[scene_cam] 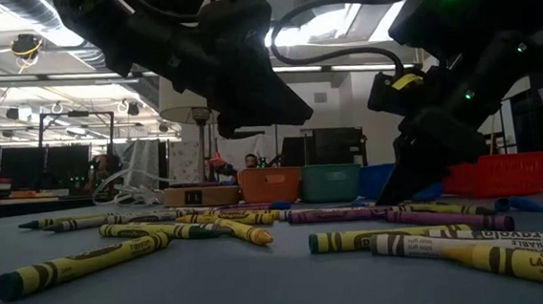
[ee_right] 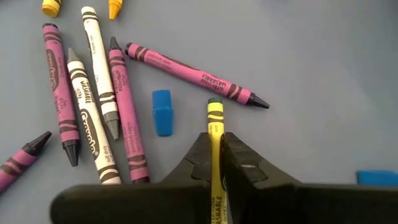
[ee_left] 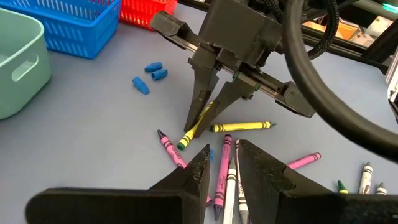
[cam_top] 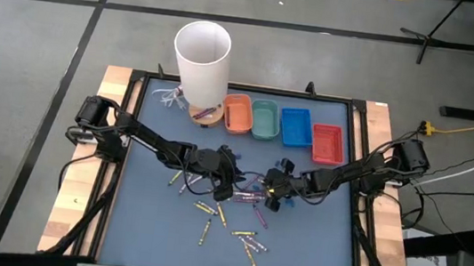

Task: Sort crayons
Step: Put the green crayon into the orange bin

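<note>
Several crayons, yellow, purple-pink and white, lie loose on the blue-grey mat (cam_top: 313,249) around both grippers. My right gripper (ee_right: 216,140), near the mat's middle (cam_top: 270,190), is shut on one yellow crayon (ee_right: 215,115). It reaches down to the mat in the low view (scene_cam: 403,189). A little to its left, my left gripper (ee_left: 225,158) hovers above the mat (cam_top: 228,184). It is open with nothing between its fingers, and pink and white crayons (ee_left: 227,177) lie below the gap. My right gripper pinches the yellow crayon's paper-wrapped sides (ee_right: 215,132) between its two fingers. The crayon runs lengthwise between them and its end (ee_right: 215,101) sticks out past the fingertips. The fingers (ee_left: 200,102) slant down from above. The crayon's free end (ee_left: 183,144) is down at the mat.
Orange (cam_top: 237,113), green (cam_top: 264,119), blue (cam_top: 295,126) and red (cam_top: 326,143) small trays stand in a row at the far edge. A tall white lamp (cam_top: 203,57) stands to their left. Small blue bits (ee_left: 149,76) lie on the mat. More crayons (cam_top: 247,240) lie toward the near edge.
</note>
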### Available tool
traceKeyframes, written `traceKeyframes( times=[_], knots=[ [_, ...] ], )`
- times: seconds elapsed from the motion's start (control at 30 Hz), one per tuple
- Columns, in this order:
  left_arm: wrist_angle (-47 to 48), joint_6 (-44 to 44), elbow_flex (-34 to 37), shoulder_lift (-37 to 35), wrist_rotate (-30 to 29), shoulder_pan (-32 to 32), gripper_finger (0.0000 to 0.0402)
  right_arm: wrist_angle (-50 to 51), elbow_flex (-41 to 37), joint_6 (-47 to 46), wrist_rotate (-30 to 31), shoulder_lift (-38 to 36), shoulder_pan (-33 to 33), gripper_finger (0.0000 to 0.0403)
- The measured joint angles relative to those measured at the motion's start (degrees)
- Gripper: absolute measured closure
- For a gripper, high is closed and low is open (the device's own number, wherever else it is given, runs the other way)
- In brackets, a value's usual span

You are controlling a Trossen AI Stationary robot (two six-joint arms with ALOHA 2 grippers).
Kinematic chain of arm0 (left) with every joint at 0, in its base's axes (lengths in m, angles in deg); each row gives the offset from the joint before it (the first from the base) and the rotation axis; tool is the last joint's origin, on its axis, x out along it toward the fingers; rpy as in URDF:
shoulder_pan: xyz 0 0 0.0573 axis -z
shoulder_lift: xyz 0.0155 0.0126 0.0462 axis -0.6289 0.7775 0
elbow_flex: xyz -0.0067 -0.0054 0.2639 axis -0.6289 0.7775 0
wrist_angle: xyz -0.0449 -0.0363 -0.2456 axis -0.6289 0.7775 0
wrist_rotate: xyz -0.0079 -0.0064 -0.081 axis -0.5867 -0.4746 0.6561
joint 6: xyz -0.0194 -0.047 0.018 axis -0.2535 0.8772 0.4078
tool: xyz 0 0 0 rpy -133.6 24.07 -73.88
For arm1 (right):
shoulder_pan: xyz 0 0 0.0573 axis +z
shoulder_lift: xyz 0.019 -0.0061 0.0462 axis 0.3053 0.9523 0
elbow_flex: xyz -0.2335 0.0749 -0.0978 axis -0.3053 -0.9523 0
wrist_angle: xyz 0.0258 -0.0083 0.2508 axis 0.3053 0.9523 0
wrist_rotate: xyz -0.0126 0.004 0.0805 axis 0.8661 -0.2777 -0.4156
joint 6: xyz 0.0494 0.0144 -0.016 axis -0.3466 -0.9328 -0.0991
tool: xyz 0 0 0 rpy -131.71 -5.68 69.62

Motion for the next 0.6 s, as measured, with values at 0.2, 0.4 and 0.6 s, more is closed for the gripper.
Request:
traceKeyframes(
  times=[0.2, 0.4, 0.6],
  knots=[
    [0.0, -0.3, 0.0, 0.0, 0.6, 0.0, 0.0333, 0.2, -0.1, 0.0, -0.5, -0.8, -0.1, 0.0375],
    [0.5, -1.5, 0.0, -0.1, 0.7, 0.0, 0.0333, 2.0, -0.3, 1.4, -1.1, -4.9, 0.0, 0.0373],
    [3.8, -1.6, 0.0, -2.1, 0.9, 0.0, 0.0333, 5.5, -0.2, 1.4, -1.1, -11.4, 0.0, 0.0373]
  ],
)
